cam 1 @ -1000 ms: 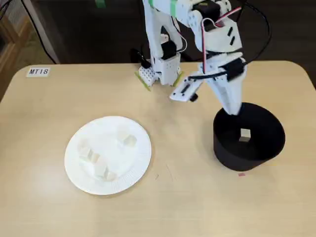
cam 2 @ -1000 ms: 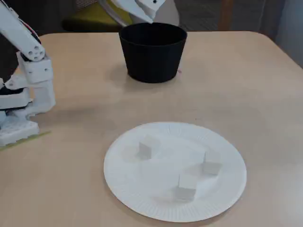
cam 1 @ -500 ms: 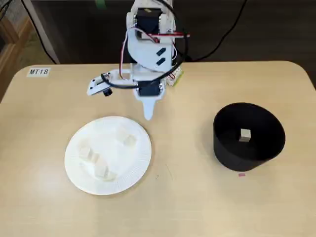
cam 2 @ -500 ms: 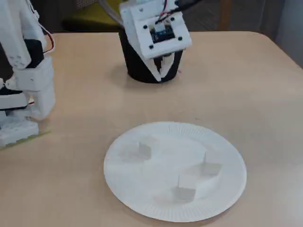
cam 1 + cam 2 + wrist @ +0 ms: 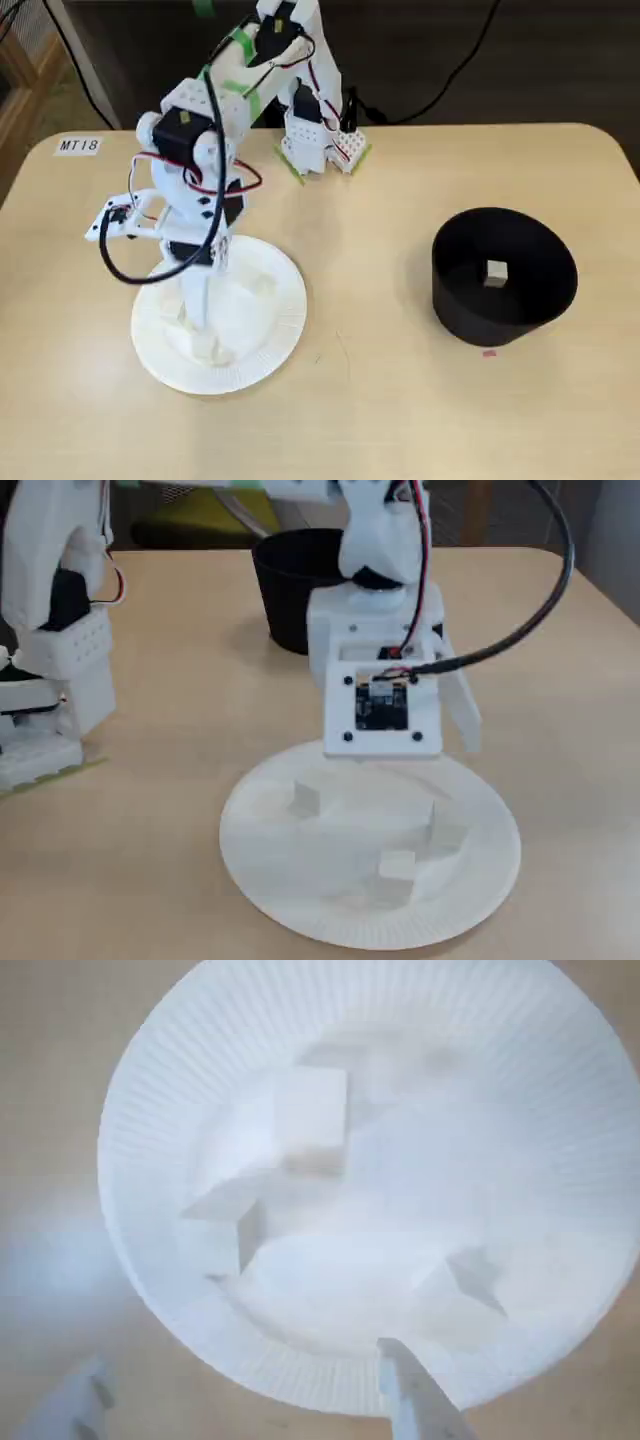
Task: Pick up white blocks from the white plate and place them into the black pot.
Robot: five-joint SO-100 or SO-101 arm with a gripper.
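Basically: round white paper plate w/ ribbed rim (image 5: 262,880) sat nearest the low fixed cam, on the light wood tabletop (image 5: 400,400). 3 small off-white cubes on it in that view: one left-centre (image 5: 304,800), one front-centre (image 5: 396,865), one right (image 5: 447,837). Wrist view showed the same plate (image 5: 150,1110) filling most of the shot, w/ three cubes, somewhat blurred: upper-centre (image 5: 312,1110), left (image 5: 222,1228), lower right (image 5: 470,1278).

White 3D-printed two-finger gripper (image 5: 203,306) hung over the plate (image 5: 285,320), tip pointing down at its left-centre part, just beside a cube (image 5: 207,347) in the high fixed view. Jaws spread apart in the wrist view, one finger (image 5: 415,1400) at bottom centre, the other at bottom left corner; nothing between them. Wrist cam board faced the low cam, blocking the plate's far rim.

Farther off: matte black round pot w/ tapered walls (image 5: 503,310), well apart from the plate, right side in the high view, holding one cube (image 5: 495,273) on its floor. In the low view the pot (image 5: 285,590) stood behind the arm. Arm base (image 5: 318,140) at the table's far edge; "MT18" label (image 5: 78,145) far left corner.
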